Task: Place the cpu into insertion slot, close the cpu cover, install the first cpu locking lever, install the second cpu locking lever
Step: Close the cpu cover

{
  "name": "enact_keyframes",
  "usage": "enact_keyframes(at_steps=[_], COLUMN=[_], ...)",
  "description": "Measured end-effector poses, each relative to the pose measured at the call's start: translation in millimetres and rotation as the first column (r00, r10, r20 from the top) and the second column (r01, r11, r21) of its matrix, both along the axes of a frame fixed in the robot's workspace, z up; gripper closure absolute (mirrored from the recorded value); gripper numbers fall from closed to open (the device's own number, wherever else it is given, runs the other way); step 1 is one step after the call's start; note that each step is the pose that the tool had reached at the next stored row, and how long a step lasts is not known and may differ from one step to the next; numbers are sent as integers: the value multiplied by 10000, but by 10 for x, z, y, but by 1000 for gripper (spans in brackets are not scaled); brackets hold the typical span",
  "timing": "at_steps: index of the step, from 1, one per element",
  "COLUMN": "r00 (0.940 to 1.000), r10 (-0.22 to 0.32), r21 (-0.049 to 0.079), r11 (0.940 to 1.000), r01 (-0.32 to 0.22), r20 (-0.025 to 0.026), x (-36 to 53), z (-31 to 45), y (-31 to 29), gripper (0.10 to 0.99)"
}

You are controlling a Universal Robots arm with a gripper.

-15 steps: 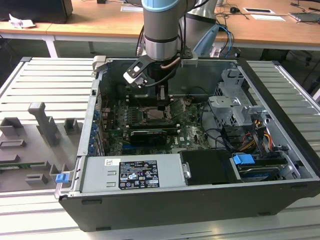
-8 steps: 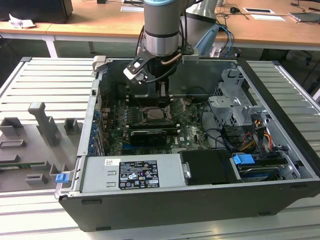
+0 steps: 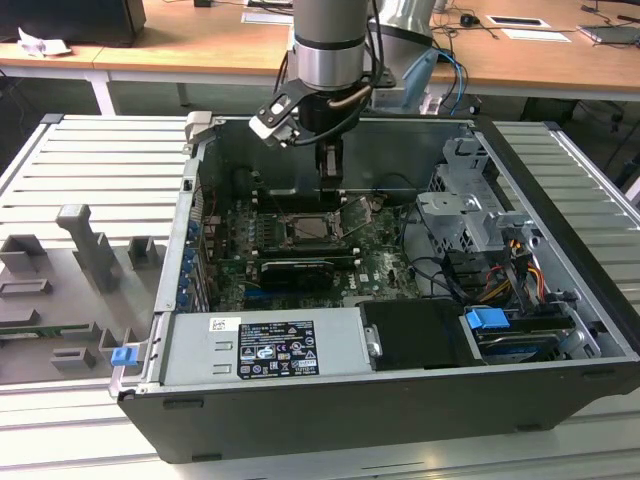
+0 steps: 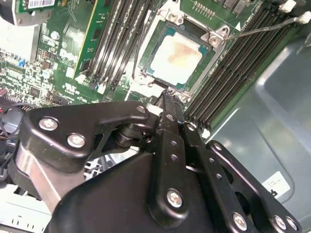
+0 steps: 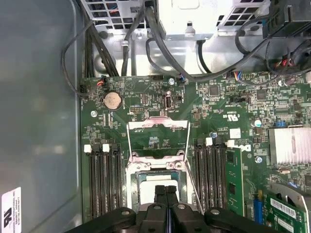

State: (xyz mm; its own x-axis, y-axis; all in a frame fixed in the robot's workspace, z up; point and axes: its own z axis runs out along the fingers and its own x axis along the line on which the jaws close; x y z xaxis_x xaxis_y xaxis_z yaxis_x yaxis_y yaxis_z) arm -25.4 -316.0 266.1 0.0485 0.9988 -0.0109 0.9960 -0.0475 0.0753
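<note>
Fingers (image 5: 160, 192) of the black metal gripper (image 5: 166, 190) are pressed flat together in the first wrist view, with nothing between them. They hang just over the rim of the small square dark insertion slot (image 5: 133, 170) in the green circuit board (image 5: 146, 104). The thin square silver cpu cover (image 5: 158, 124) lies swung back, with board showing through its cut-out, which I take to be what leaves the socket reachable.

In the second wrist view the small flat square cpu (image 4: 177, 56) sits level inside the slot, its pale silver-grey face up. The closed tips are just beside the slot's edge; whether they touch it I cannot tell. A thin metal lever wire (image 4: 267, 27) stands free over the long black memory slots (image 4: 233, 68).

From the exterior view, the arm reaches straight down into the open dark grey computer case (image 3: 400, 420). The case holds the board, a grey power supply box (image 3: 265, 345) and cables.
</note>
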Motion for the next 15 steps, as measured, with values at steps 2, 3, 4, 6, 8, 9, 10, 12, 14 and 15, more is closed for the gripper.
enact_keyframes(at_steps=[2,3,4,6,8,9,10,12,14,15], r00=[10000,10000,10000,10000,10000,10000,10000,10000,10000,10000], r10=[0,0,0,0,0,0,0,0,0,1], r21=[0,0,0,1,0,1,0,0,0,1], r11=[10000,10000,10000,10000,10000,10000,10000,10000,10000,10000], r01=[0,0,0,0,0,0,0,0,0,-1], r20=[0,0,0,0,0,0,0,0,0,0], x=[46,57,68,95,104,112,120,130,137,143], z=[0,0,0,0,0,-1,-1,-1,-1,-1], y=[0,0,0,0,0,0,0,0,0,0], gripper=[980,980,980,980,980,980,980,980,980,980])
